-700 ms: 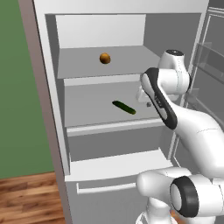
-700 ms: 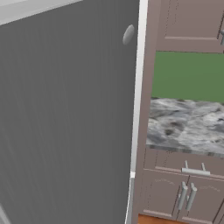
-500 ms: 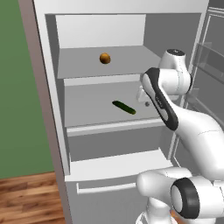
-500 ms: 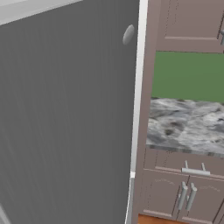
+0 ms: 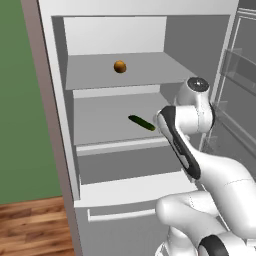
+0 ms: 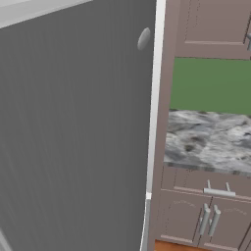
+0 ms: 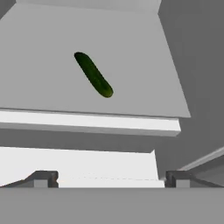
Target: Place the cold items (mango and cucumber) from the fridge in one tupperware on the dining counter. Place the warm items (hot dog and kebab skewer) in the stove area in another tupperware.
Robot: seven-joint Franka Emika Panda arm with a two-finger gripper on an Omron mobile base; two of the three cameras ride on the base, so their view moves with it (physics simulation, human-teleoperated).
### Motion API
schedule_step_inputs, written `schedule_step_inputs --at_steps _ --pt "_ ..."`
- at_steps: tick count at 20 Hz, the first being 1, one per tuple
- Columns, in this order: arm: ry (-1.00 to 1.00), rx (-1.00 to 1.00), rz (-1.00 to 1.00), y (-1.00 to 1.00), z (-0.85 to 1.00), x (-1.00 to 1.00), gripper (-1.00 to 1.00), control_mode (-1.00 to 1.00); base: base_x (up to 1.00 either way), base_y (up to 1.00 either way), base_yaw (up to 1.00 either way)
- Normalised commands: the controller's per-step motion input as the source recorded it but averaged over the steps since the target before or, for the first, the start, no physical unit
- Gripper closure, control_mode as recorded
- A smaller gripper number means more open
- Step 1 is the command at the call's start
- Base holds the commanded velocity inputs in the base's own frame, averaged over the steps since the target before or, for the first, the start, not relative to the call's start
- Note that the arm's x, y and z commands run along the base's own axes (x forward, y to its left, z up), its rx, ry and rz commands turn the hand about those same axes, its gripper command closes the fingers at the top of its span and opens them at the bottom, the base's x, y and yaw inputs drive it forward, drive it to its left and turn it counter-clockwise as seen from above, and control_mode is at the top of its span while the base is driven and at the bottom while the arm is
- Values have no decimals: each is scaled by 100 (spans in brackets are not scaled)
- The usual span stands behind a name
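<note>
Right, jaws point(image 7: 107, 178) spread wide and empty, poised just outside the fridge point(image 5: 60, 150) at middle-shelf height, lined up, I'd say, for the cucumber point(image 7: 93, 74). It lies flat and slantwise on that pale grey shelf point(image 7: 39, 65), a little back from the front edge, nothing touching it. One shelf up, the mango point(image 5: 119, 66) sits alone near the middle, well apart. Off to the side, a marbled worktop point(image 6: 208, 142) over brown cabinets point(image 6: 206, 215), green wall point(image 6: 211, 83) behind.

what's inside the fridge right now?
Inside the fridge: the mango on the upper shelf, the cucumber lying alone on the shelf below. The arm covers that shelf's right end; the drawer's contents can't be seen.
</note>
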Motion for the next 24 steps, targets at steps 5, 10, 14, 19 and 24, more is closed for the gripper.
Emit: schedule_step_inputs --at_steps 5,10,14,19,24 --pt "29 0 0 0 -5 53 -100 -100 0 0 0" --pt "22 0 0 4 -4 49 -100 -100 0 0 0" --pt "0 0 0 2 -26 27 -100 -100 0 0 0" --pt "-2 0 3 0 -36 18 -100 -100 0 0 0" --pt "0 0 1 0 -23 25 -100 -100 0 0 0"
